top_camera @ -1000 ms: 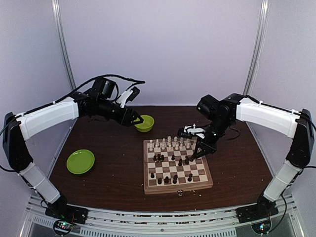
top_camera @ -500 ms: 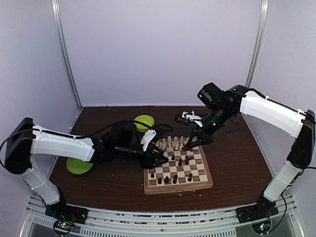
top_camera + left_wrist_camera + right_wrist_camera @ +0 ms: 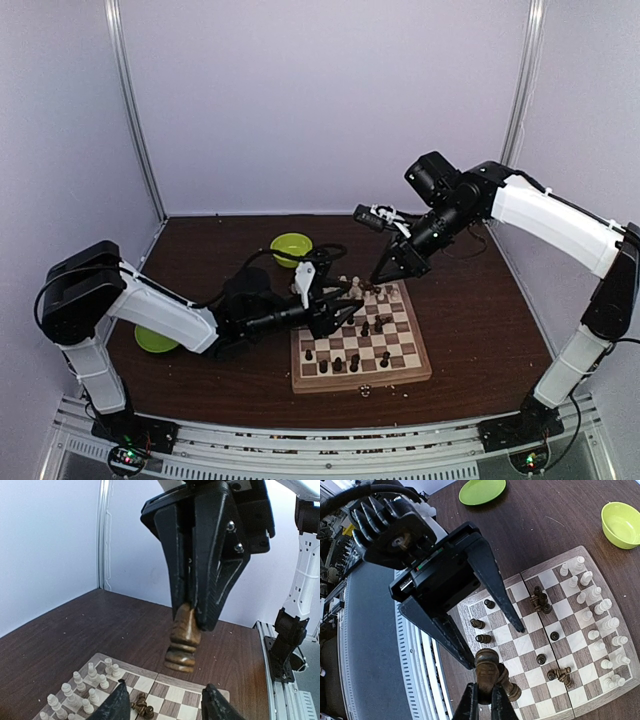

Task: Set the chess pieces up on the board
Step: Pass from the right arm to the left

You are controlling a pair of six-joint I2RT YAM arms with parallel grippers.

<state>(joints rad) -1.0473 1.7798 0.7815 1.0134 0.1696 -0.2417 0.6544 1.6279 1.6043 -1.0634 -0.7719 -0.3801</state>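
Observation:
The board (image 3: 412, 367) lies in the middle of the table, cream-white chess pieces (image 3: 345, 290) along its far rows and dark chess pieces (image 3: 350, 345) scattered over its squares, some toppled. My right gripper (image 3: 384, 277) hangs above the board's far edge, shut on a dark brown piece (image 3: 488, 672) that points down from its fingers (image 3: 470, 705). In the left wrist view that piece (image 3: 183, 640) hangs just ahead of and above my left gripper (image 3: 167, 707). The left gripper (image 3: 340, 312) is high over the board's left half, open, with nothing between its fingers (image 3: 496, 587).
A lime-green bowl (image 3: 291, 247) stands behind the board's left corner. A lime-green plate (image 3: 152, 339) lies at the left, partly under the left arm. Pale crumbs dot the dark wood table (image 3: 470, 310) near the board's front edge.
The left arm swung from beside the green bowl down to the board's left half. The right gripper rose from the board's squares toward its far edge, the dark piece still in it.

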